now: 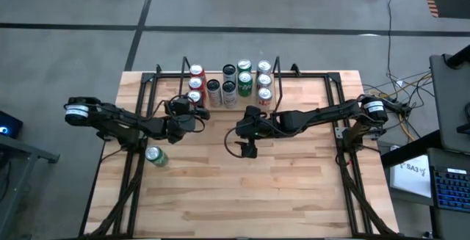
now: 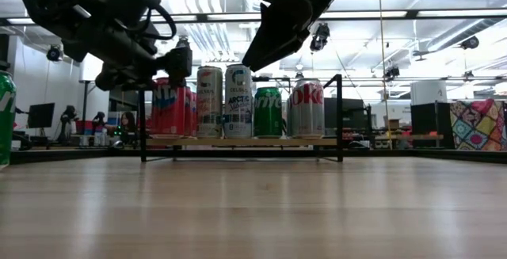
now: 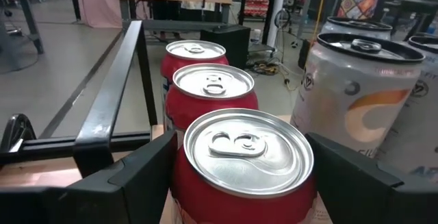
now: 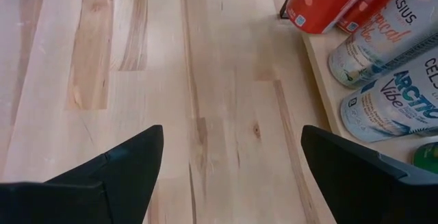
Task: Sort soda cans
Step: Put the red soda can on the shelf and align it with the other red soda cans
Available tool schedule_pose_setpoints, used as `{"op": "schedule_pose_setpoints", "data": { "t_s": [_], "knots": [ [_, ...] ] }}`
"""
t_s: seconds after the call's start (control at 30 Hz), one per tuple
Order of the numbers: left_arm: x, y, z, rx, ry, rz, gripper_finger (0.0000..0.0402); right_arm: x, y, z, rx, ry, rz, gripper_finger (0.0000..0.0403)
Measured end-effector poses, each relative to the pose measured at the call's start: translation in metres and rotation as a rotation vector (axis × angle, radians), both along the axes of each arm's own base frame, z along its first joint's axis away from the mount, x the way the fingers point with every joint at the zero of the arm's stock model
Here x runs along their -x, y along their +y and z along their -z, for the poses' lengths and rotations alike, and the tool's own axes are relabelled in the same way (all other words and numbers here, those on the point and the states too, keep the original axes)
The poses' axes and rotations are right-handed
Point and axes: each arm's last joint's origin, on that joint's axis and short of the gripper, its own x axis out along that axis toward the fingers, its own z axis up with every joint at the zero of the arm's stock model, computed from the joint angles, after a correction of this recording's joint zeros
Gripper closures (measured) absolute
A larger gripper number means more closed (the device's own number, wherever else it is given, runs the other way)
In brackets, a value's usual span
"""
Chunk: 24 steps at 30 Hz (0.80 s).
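Observation:
Several soda cans stand upright in rows on a low wooden shelf (image 2: 238, 142) at the table's far middle. They include a red column (image 1: 195, 84), silver and black ones (image 1: 220, 92), green ones (image 1: 244, 78) and red-and-silver ones (image 1: 264, 82). My left gripper (image 3: 239, 145) is open and reaches level at the nearest red can (image 3: 246, 162), with one finger on each side of it. My right gripper (image 1: 239, 133) hangs open over bare wood (image 4: 219, 80), near the table's middle. A lone green can (image 1: 154, 155) stands upright by the table's left edge. My left gripper's fingers (image 3: 137, 179) stand close along both sides of the nearest red can, just below its rim (image 3: 188, 148). They come at it level from the table's near left. The can stands upright on the shelf. Whether the fingers touch it, I cannot tell.
A black metal frame (image 1: 158, 75) borders the shelf, and one of its rails (image 3: 113, 94) runs right beside the red column. A silver-white can (image 3: 356, 94) stands close on the red can's other side. The near half of the wooden table (image 1: 242, 196) is bare wood.

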Motion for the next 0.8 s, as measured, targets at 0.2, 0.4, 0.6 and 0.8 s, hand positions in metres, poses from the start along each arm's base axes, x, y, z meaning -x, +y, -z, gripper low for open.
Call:
{"op": "schedule_pose_setpoints", "data": {
  "t_s": [0.2,0.4,0.6,0.8],
  "knots": [
    [-0.0006,0.0001,0.0004,-0.002,-0.003,-0.004,0.0110,0.0000,0.0000,0.0000,0.006,0.001,-0.005,0.0069],
    [-0.0027,0.0003,0.0028,-0.008,-0.012,-0.017,0.0109,-0.0002,0.0000,-0.0002,0.008,-0.001,-0.008,0.0069],
    [-0.0063,0.0010,0.0057,-0.018,-0.029,-0.034,0.0109,-0.0001,0.0000,-0.0002,0.006,-0.001,-0.006,0.0069],
    [-0.0069,0.0010,0.0064,-0.021,-0.030,-0.041,0.0105,0.0000,0.0000,0.0000,0.006,0.002,-0.006,0.0069]
  ]
}}
